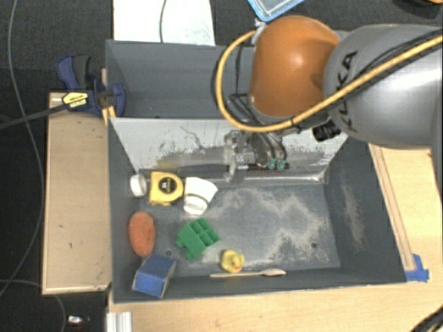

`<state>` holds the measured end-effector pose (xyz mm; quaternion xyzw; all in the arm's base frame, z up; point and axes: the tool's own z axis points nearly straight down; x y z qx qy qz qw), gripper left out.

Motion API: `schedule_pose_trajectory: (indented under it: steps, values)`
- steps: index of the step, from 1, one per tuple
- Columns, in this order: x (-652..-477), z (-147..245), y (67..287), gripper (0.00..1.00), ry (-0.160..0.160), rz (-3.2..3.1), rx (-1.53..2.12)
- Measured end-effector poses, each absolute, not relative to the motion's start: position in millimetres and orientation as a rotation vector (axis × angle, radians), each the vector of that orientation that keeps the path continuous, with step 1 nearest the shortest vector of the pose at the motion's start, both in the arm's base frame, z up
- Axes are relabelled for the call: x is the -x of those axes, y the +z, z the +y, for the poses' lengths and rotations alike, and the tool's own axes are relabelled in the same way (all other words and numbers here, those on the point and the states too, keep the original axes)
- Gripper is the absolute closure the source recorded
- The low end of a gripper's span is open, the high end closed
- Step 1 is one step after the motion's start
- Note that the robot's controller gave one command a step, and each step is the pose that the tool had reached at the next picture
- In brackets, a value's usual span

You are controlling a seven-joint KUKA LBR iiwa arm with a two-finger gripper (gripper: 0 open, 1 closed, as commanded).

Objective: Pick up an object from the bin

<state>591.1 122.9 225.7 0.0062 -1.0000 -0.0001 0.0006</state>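
Nearest the claw, down and to its left, lie a white cap and a yellow tape measure, touching each other. Further from it on that side sit a green block, a yellow duck, an orange oval and a blue cube. The claw hangs by the bin's back wall over bare floor, with nothing seen in it; whether it is wide or narrow cannot be told. The pick seems not yet begun. The next move likely calls for shifting left over one piece, then descending.
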Motion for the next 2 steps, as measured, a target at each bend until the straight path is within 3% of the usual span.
schedule_pose_trajectory:
  steps: [1,2]
  values:
    - [-587.5,132.3,312.8,0.00,-0.003,-3.146,-0.018]
    - [-588.2,126.5,324.1,0.00,-0.001,-3.144,-0.036]
